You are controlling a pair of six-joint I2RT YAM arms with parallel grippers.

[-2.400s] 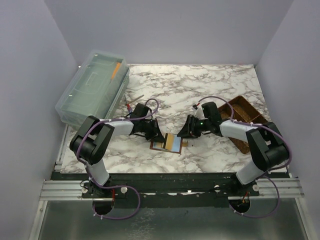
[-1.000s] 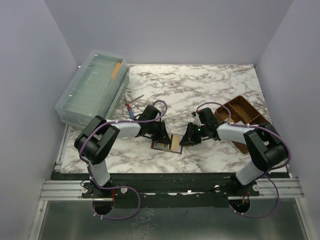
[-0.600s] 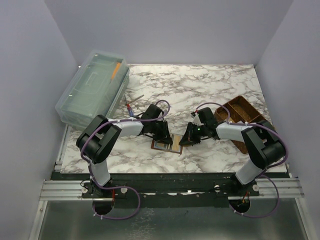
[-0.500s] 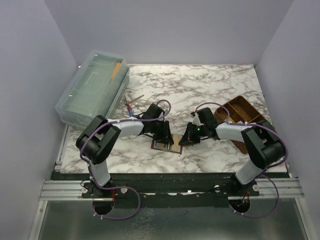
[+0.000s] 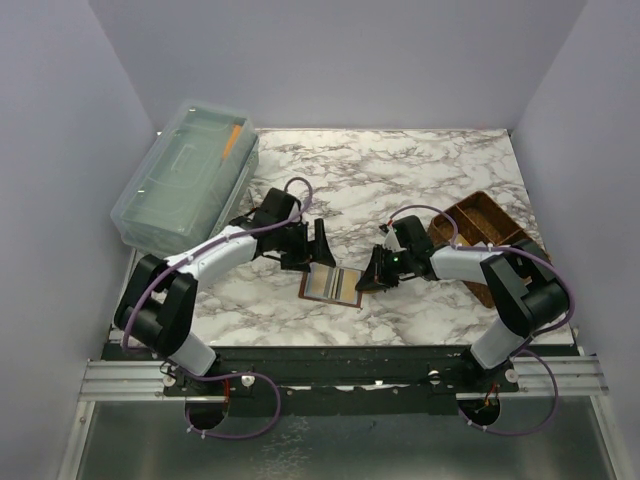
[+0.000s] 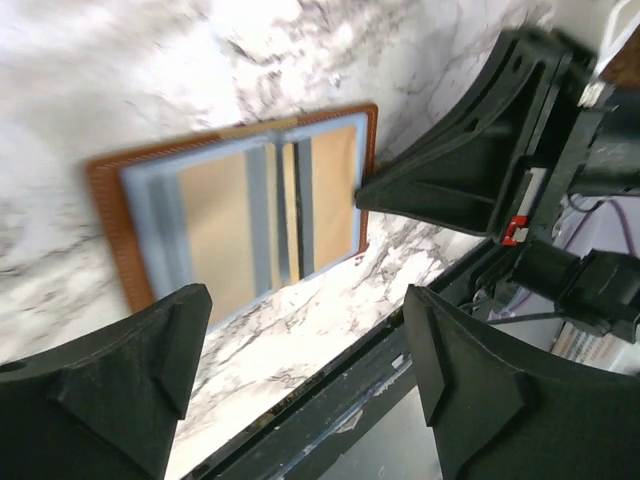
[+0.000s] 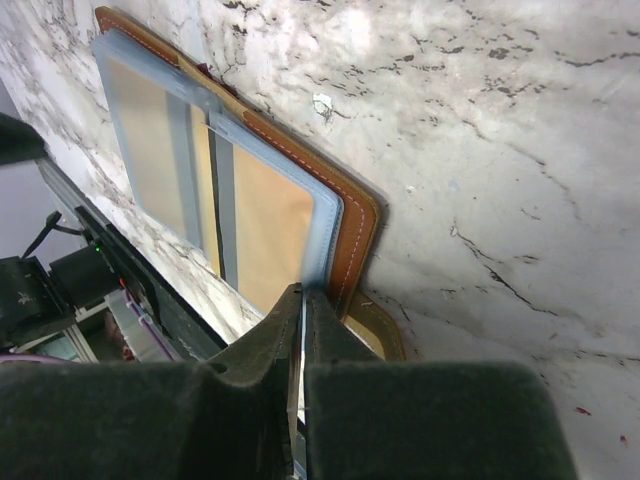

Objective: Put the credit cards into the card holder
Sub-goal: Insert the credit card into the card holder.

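The card holder lies open on the marble, tan pockets and grey-blue lining up. My right gripper is low at its right edge, beside the snap tab. Its jaws are shut at the grey-blue rim. My left gripper hangs above the holder's far-left side, open and empty. Its fingers stand wide apart. The right gripper's fingertips also show in the left wrist view.
A clear plastic box sits at the far left with a thin tool beside it. A brown woven divided basket stands at the right. The table's front edge runs just below the holder.
My left gripper has opened wide and lifted back off the card holder toward the far left. The right gripper has closed at the holder's right edge.
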